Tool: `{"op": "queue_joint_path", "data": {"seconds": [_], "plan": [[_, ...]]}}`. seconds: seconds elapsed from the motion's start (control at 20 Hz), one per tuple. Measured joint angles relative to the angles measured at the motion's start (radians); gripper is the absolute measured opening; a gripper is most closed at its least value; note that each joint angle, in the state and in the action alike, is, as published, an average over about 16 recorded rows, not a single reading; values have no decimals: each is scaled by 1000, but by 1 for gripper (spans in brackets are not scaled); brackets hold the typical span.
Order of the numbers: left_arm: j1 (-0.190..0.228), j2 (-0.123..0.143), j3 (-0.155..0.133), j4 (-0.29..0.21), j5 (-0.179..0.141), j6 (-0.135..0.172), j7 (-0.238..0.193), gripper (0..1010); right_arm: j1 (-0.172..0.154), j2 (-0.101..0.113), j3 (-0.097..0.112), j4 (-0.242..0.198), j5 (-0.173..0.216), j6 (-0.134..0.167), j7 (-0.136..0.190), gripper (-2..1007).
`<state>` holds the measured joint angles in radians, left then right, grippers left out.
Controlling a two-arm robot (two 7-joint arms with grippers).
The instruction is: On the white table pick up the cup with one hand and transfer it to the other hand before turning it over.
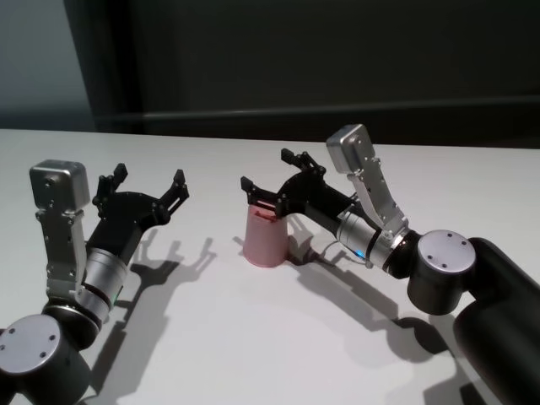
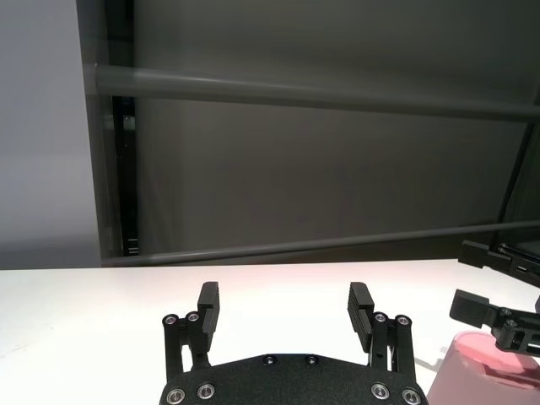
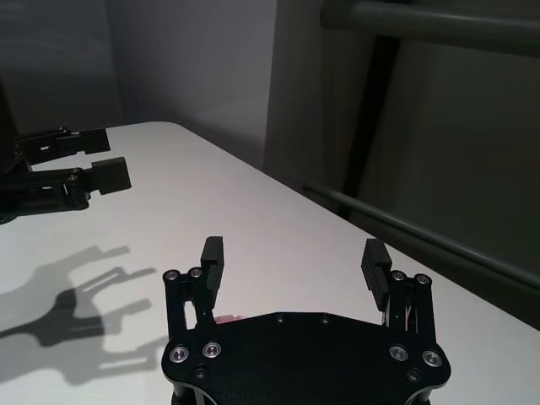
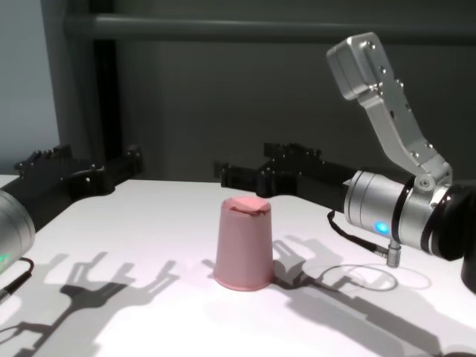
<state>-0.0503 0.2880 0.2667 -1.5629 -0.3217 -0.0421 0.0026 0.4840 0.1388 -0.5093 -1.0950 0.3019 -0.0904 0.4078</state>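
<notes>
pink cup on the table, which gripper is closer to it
Right. The right gripper hangs open just above and behind the upside-down pink cup, not gripping it. The left gripper is open too, well off to the cup's left.

Dark grey wall (image 2: pixel 295 169) behind, horizontal rails (image 2: pixel 321 91) across it — hard shadows.

Cup (image 2: pixel 485 371) cut off by frame corner in left wrist view, mostly hidden behind right gripper (image 3: pixel 294 257) body in right wrist view; left arm (image 4: pixel 11 223) cropped at chest-view edge
</notes>
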Motion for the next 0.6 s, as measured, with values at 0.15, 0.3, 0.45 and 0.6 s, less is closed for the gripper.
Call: {"op": "queue_joint_path", "data": {"seconds": [0.15, 0.3, 0.45, 0.6], "plan": [[0, 0, 0, 0, 0, 0, 0, 1003, -1, -6, 14, 4, -25, -49, -32, 1004], [0, 0, 0, 0, 0, 0, 0, 1003, -7, -10, 30, 2, -52, -93, -72, 1004], [0, 0, 0, 0, 0, 0, 0, 1003, -18, -12, 46, -7, -79, -124, -117, 1004], [0, 0, 0, 0, 0, 0, 0, 1003, -34, -12, 62, -20, -106, -140, -166, 1004]]}}
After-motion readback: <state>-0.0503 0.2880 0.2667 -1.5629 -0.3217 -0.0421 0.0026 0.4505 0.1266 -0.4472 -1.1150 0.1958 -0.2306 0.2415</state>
